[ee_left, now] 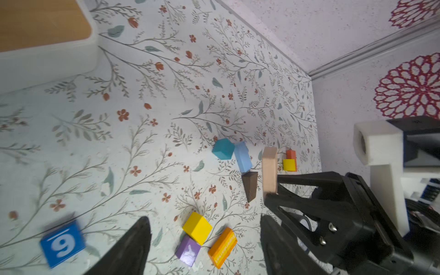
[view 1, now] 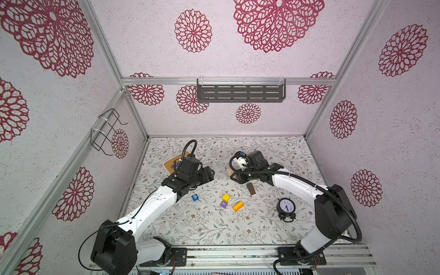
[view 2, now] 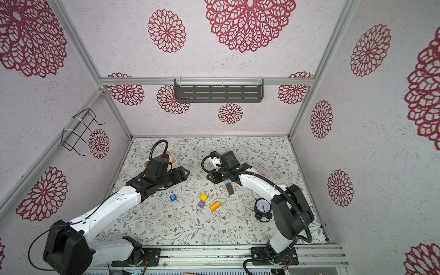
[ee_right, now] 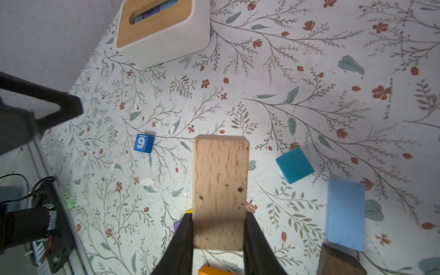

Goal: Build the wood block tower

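My right gripper (ee_right: 219, 227) is shut on a tan wood block (ee_right: 220, 188), held above the table (view 1: 273, 147) and seen from the side in the left wrist view (ee_left: 269, 169). Beside it lie a teal cube (ee_right: 294, 164), a light blue bar (ee_right: 345, 213) and a dark brown bar (view 1: 251, 189). My left gripper (ee_left: 204, 228) stands open over a yellow cube (view 1: 225, 197), a purple cube (view 1: 223, 204) and an orange block (view 1: 237, 206). The blue "9" cube (view 1: 195, 197) lies to their left. No tower is in view; the blocks lie scattered.
A black alarm clock (view 1: 286, 207) stands at the right front. The white box with a wooden lid (ee_right: 164, 31) sits at the back left, partly under my left arm. A small red block (ee_left: 291, 154) and a small yellow block (ee_left: 289, 164) lie beyond the tan block.
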Controlling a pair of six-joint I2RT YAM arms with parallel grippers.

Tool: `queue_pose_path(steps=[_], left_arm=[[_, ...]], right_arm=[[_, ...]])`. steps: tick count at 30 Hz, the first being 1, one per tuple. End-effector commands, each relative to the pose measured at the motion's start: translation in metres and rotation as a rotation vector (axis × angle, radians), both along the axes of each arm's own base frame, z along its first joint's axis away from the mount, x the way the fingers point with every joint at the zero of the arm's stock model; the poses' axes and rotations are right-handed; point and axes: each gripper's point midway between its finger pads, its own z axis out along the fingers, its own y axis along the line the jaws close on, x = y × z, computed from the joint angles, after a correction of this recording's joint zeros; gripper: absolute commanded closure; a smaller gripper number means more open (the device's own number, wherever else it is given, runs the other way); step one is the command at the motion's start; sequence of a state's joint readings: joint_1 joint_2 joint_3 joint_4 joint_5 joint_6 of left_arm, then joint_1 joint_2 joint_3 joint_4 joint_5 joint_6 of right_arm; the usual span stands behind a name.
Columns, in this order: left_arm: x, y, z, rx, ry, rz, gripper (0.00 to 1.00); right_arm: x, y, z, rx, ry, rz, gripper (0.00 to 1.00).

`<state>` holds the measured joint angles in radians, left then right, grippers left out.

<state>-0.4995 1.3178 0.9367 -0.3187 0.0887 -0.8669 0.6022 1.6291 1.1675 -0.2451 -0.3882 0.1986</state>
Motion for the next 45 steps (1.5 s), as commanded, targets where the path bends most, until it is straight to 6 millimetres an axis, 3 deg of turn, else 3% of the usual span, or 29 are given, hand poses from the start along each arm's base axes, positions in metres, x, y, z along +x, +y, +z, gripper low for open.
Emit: queue_pose_path(steps=[1, 5, 14, 19, 32, 45], left_arm=[[0.02, -0.02, 0.016, -0.082, -0.047, -0.001, 0.25], [0.03, -0.043, 0.022, -0.115, -0.072, -0.042, 0.28], [0.044, -0.064, 0.031, -0.15, -0.092, -0.07, 0.32], [0.044, -0.072, 0.024, -0.174, -0.075, -0.077, 0.38], [0.038, -0.083, 0.013, -0.188, -0.05, -0.095, 0.53], [0.036, -0.083, 0.006, -0.185, -0.032, -0.099, 0.79]], right_arm=[[-0.001, 0.017, 0.038, 0.134, -0.012, 0.076, 0.83], [-0.003, 0.021, 0.048, 0.223, 0.006, 0.096, 0.81], [-0.005, 0.026, 0.053, 0.272, -0.004, 0.108, 0.8], [-0.008, 0.025, 0.056, 0.3, -0.016, 0.105, 0.8], [-0.007, 0.024, 0.064, 0.334, -0.043, 0.09, 0.8], [-0.003, 0.025, 0.061, 0.342, -0.05, 0.072, 0.76]])
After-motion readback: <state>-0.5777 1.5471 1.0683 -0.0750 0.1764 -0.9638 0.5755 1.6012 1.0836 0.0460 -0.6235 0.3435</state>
